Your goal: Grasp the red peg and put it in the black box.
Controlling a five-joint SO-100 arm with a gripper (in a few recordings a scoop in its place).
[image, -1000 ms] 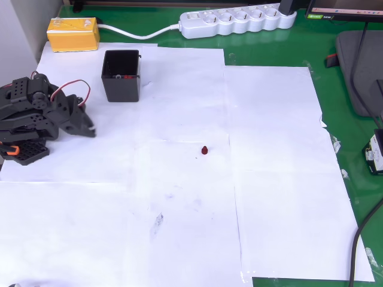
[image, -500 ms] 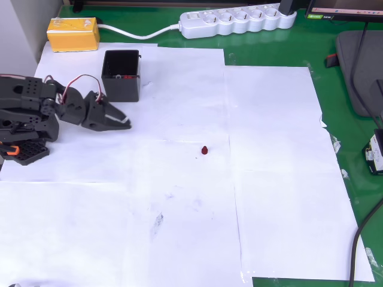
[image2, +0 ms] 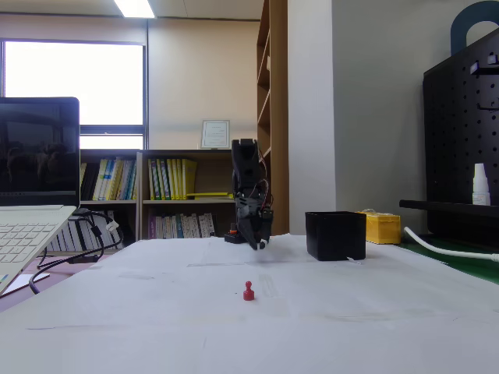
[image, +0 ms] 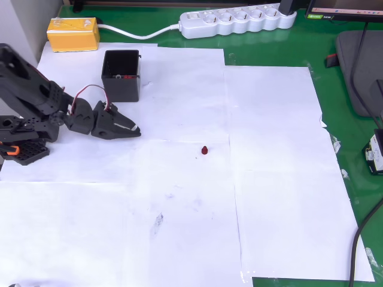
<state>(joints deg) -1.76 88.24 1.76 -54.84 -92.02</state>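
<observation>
Resting apart on white paper (image: 179, 197): stubby rounded red peg (image: 204, 150), square black box (image: 121, 76).

A green table (image: 269, 54) is covered across most of its top by overlapping white paper sheets (image: 269, 179). On the paper are set a black box (image: 121, 76) and, well apart from it, a red peg (image: 204, 150). On the bare green are placed a yellow box (image: 73, 33), a white power strip (image: 238, 21) and a laptop (image2: 31, 226).
</observation>
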